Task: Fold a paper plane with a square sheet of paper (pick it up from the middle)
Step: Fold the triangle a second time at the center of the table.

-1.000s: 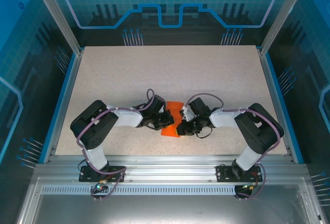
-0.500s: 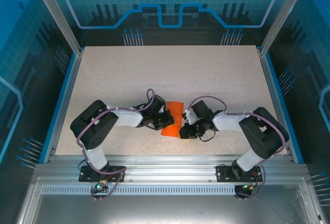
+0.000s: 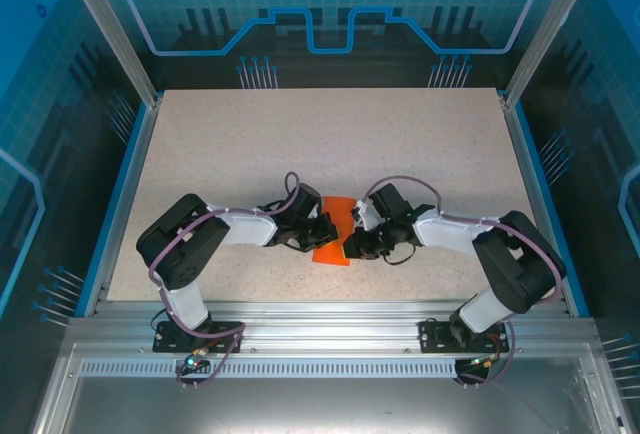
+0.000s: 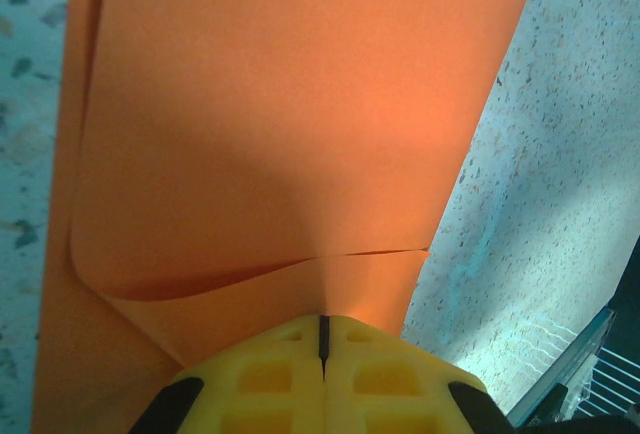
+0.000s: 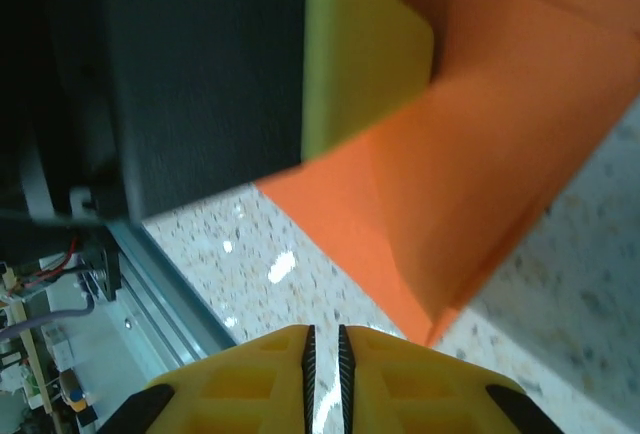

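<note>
A walled cell of see-through blue panels [image 3: 330, 4] printed with a gear and circuit lines stands around the bench on slanted grey metal posts [image 3: 105, 24]. Inside lies a flat beige speckled tabletop [image 3: 300, 134] with a blue rim, and a ribbed aluminium rail [image 3: 330, 319] runs along its near edge. The black-and-white left arm [image 3: 200, 239] and right arm [image 3: 490, 239] bend inward and meet near the front middle of the table.

Between them sits the bright orange sheet of paper [image 3: 338, 212], folded into layers with a loose flap curling up [image 4: 280, 104] and one pointed corner raised just off the table [image 5: 480, 154].

The left gripper [image 4: 323, 339] has its yellow fingers pressed together on the sheet's folded layers near its middle. The right gripper [image 5: 323, 344] hangs just beside that corner, its fingers a thin slit apart with nothing in it.
</note>
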